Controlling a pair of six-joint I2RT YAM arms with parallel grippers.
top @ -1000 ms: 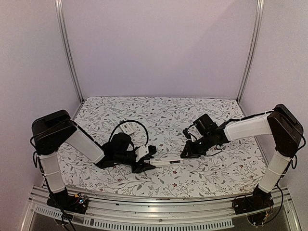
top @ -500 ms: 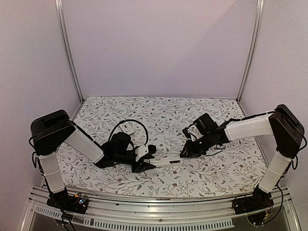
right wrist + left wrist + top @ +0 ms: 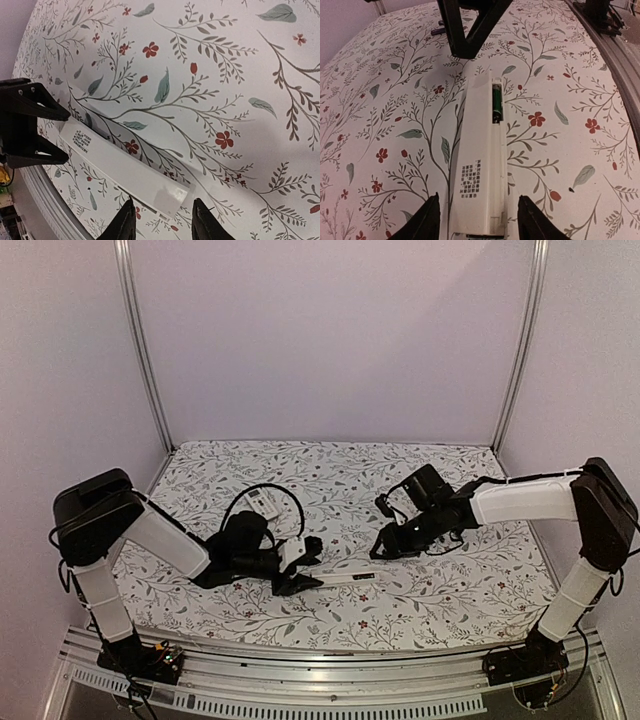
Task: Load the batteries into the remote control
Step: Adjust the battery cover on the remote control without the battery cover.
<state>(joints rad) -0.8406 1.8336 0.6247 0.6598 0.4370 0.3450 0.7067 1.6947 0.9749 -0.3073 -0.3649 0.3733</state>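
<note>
The white remote control (image 3: 480, 165) is lying flat on the floral table (image 3: 440, 600), back side facing up, in the gap between the two arms. Its battery compartment is showing open along one long edge, toward the end pointing at the right arm. One battery (image 3: 496, 104), dark with a green sheen, is sitting lengthwise inside that slot. Two more batteries are showing on the table at the top of the left wrist view.

The left claw (image 3: 478, 196) is straddling the remote's near end, one finger on each side. It's standing partly open, with a thin strip of tablecloth showing between each finger and the white casing, so it's gripping nothing.

The right claw (image 3: 163, 200) is hovering at the opposite end, pointing down at the remote's tip. Its fingers are standing apart with nothing between them but tablecloth and the corner of the remote below. From the overhead camera it's sitting just beyond that end, apart from the casing.

Farther back, beside the left arm, a small white object (image 3: 264, 503) is resting on the table. It's too small to identify.
</note>
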